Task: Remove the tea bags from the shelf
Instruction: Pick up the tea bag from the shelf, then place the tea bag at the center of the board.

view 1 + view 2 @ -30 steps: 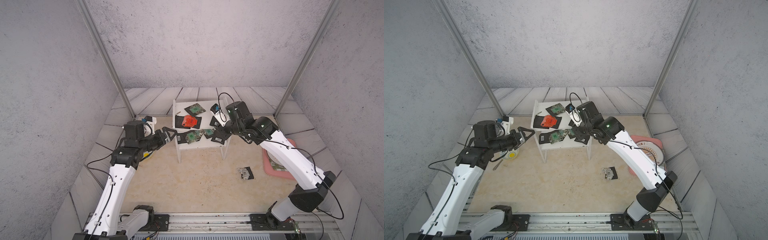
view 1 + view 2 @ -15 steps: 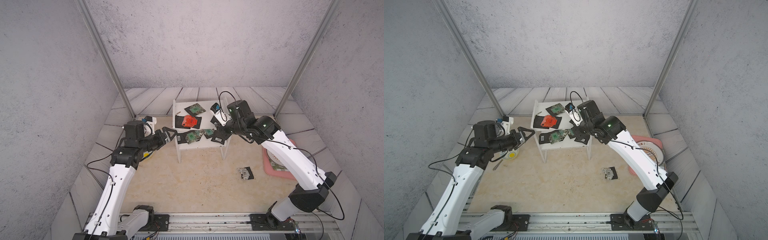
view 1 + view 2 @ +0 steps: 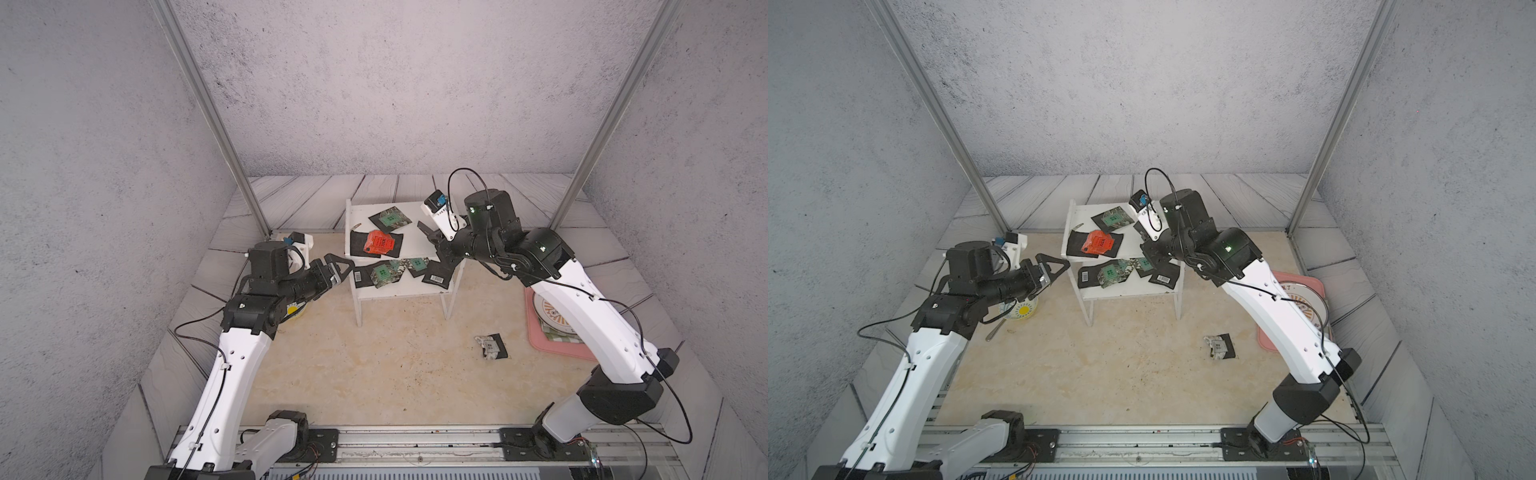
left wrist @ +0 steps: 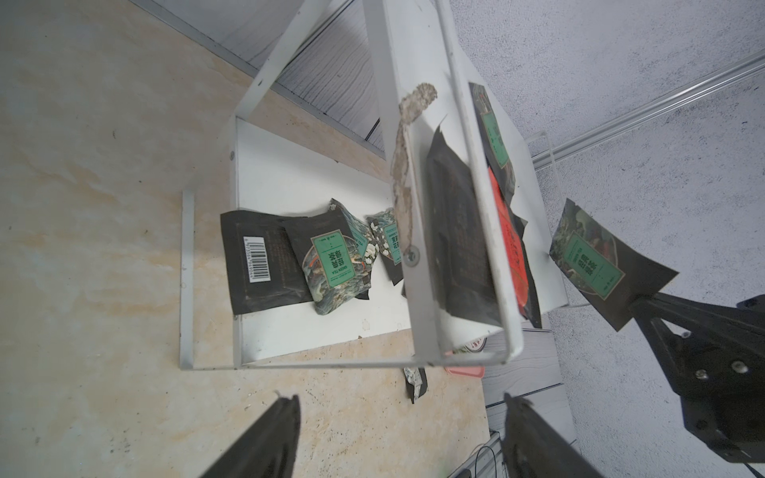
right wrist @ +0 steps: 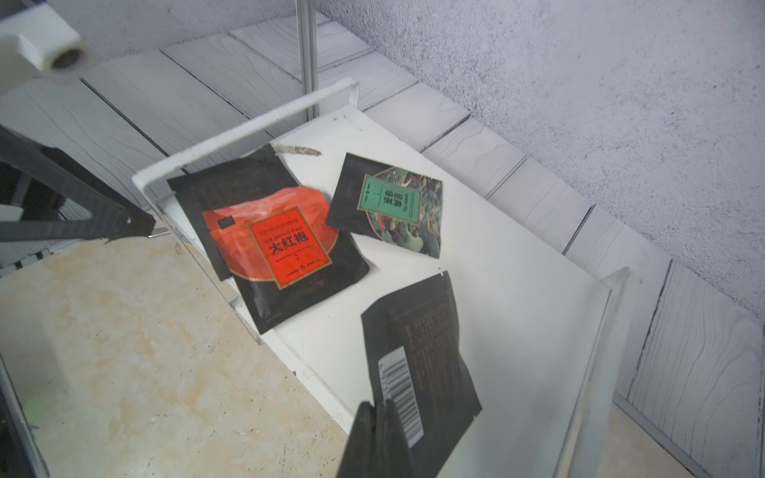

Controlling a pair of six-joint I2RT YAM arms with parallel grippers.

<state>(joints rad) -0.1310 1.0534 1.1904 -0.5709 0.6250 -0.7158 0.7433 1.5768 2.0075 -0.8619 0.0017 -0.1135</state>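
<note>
L arm comes up from the near rail, elbow bent, forearm about level. L gripper (image 3: 340, 266) sits just off the shelf (image 3: 399, 289) on its left side at upper-tier height, jaws wide, nothing betw. them. R arm arches up from the near right, wrist bent down over the upper tier's right end. R gripper (image 5: 372, 418) is pinched tight on the held bag (image 5: 418, 356) by one edge, bag tilted above the board.

Hard to see: in both top views the R wrist covers most of the held bag. Can't tell if its far corner touches the board. Pink tray (image 3: 535, 332) is partly under the R forearm.

Bags: floor bag (image 3: 492, 347) lies crumpled, near the shelf's right legs. Lower-tier bags (image 3: 382, 272), four or so, overlap; black w/ green labels or white barcodes. On the upper tier the red-orange bag (image 3: 378, 242) lies on black ones, w/ a green-label bag (image 3: 390, 218) behind. Held bag is black: barcode on one face, green label on the other.
</note>
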